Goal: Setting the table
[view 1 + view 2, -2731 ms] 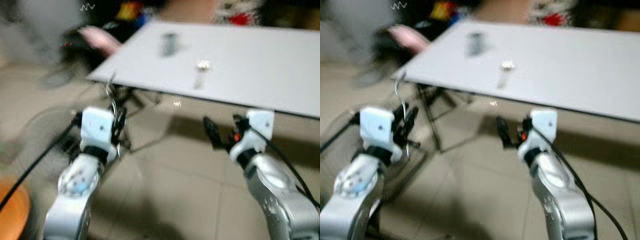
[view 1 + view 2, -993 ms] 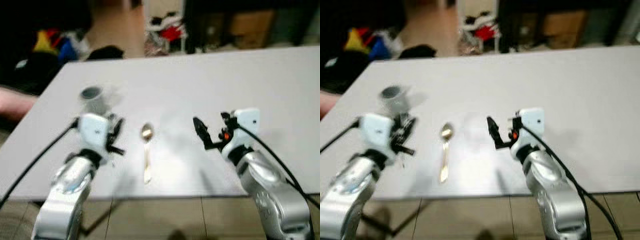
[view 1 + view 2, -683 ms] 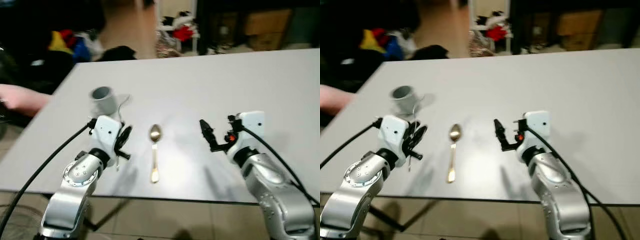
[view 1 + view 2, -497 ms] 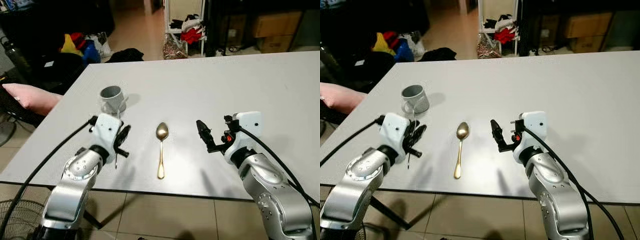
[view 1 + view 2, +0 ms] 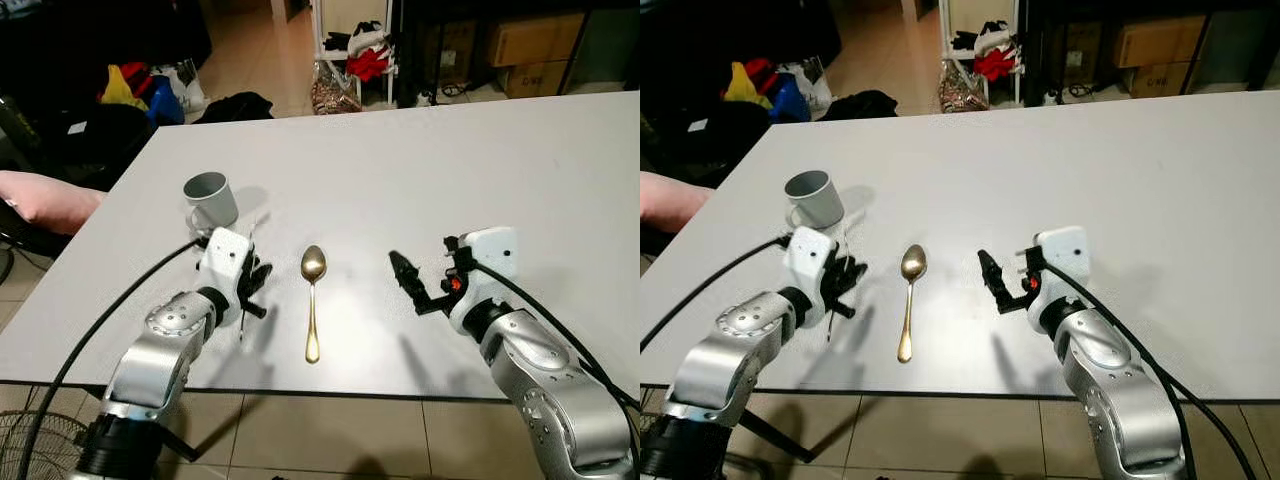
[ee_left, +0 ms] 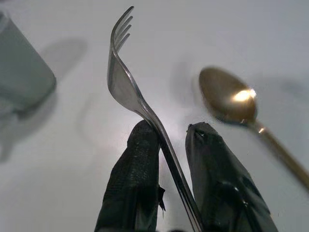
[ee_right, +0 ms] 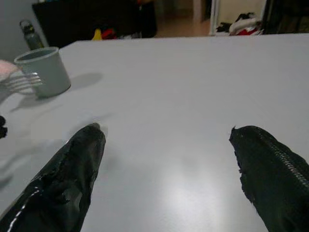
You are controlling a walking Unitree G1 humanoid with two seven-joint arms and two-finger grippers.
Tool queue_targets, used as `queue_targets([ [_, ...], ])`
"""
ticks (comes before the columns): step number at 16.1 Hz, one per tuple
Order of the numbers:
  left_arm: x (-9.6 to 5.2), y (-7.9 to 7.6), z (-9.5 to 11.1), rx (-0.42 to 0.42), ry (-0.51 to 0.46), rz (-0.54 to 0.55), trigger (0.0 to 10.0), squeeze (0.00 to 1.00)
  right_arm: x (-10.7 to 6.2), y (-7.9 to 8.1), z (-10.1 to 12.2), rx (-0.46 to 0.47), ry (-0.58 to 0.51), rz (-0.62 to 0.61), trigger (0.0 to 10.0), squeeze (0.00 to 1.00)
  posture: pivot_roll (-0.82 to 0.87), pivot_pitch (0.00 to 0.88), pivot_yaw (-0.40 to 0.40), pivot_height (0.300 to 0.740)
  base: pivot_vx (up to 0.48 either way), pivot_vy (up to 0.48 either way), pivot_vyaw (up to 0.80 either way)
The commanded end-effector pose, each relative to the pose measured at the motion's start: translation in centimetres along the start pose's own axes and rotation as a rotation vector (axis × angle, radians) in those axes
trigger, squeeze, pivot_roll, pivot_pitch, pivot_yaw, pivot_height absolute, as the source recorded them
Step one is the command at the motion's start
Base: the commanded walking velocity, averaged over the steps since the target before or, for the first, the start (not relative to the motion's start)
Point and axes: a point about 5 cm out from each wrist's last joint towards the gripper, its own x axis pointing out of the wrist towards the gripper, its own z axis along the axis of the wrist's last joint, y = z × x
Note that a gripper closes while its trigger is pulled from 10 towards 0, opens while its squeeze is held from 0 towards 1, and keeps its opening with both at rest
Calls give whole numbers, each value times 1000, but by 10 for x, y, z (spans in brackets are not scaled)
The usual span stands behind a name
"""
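**Inspector:** Begin with the largest item.

**Assistant:** White table (image 5: 520, 160), wide. Both arms are over its near edge. On its left part stands a grey mug (image 5: 211, 201), upright. Nearer the middle a gold spoon (image 5: 312, 300) lies flat, bowl toward the far side, handle toward the robot.

**Inspector:** The left gripper?

**Assistant:** The left gripper (image 6: 166, 140) is closed narrow on a silver fork (image 6: 126, 84), pinching the handle between both fingers. The tines stick out beyond the fingertips, up and away from the robot, toward the mug. It hovers just left of the spoon, between spoon and mug, close above the tabletop.

**Inspector:** The right gripper?

**Assistant:** The right gripper (image 7: 164, 145) is spread wide and holds nothing. It sits to the right of the spoon, apart from it, fingers pointing forward across the table.

**Inspector:** What does the coming move depend on?

**Assistant:** In my judgement, the fork's placing. The free table just left of the spoon lies directly under the left gripper, the nearer arm. The fork's long axis runs roughly parallel with the spoon's, but tilted up at the tines. It likely needs lowering and levelling so it lies beside the spoon without touching it.
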Motion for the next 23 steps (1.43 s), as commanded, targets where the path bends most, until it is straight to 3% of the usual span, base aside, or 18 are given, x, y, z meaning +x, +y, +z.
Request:
queue_targets([
  [1,4,1,-3,-6,39,12,10000,867,0,5,-3,-9,29,28,10000,0,-148,0,155,740,0,0,0],
  [4,12,-6,-7,-26,66,-9,10000,816,-3,6,-5,-14,42,34,10000,0,-158,0,164,740,0,0,0],
  [6,15,-15,-14,-9,89,-47,10000,737,-5,6,-7,-18,53,28,10000,0,-168,0,173,740,0,0,0],
  [7,16,-15,-15,-3,91,-42,10000,635,-7,7,-7,-15,54,25,10000,0,-173,0,176,740,0,0,0],
  [8,17,-15,-14,1,91,-32,10000,0,-8,7,-6,-15,55,25,10000,0,-175,0,176,740,0,0,0],
  [13,8,2,6,64,13,64,10000,0,-11,6,-2,-7,35,21,10000,0,-181,0,183,740,0,0,0],
  [15,-9,12,27,54,-144,120,10000,0,-11,10,4,14,-2,38,10000,0,-179,0,181,740,0,0,0],
  [17,-31,6,25,-29,-224,153,10000,0,-11,11,3,12,-16,44,10000,0,-162,0,173,740,0,0,0],
  [18,-45,0,19,-74,-262,175,10000,1000,-10,10,3,8,-20,48,10000,0,-159,0,167,740,0,0,0],
  [19,-57,-8,14,-91,-293,181,10000,1000,-9,10,3,4,-25,55,10000,0,-154,0,159,740,0,0,0],
  [21,-70,-19,5,-95,-294,194,10000,1000,-7,11,2,12,-31,67,10000,1000,-143,0,146,740,0,0,0],
  [23,-85,-22,4,-113,-313,236,10000,1000,-7,12,-4,14,-28,90,10000,1000,-123,0,126,740,0,0,0],
])
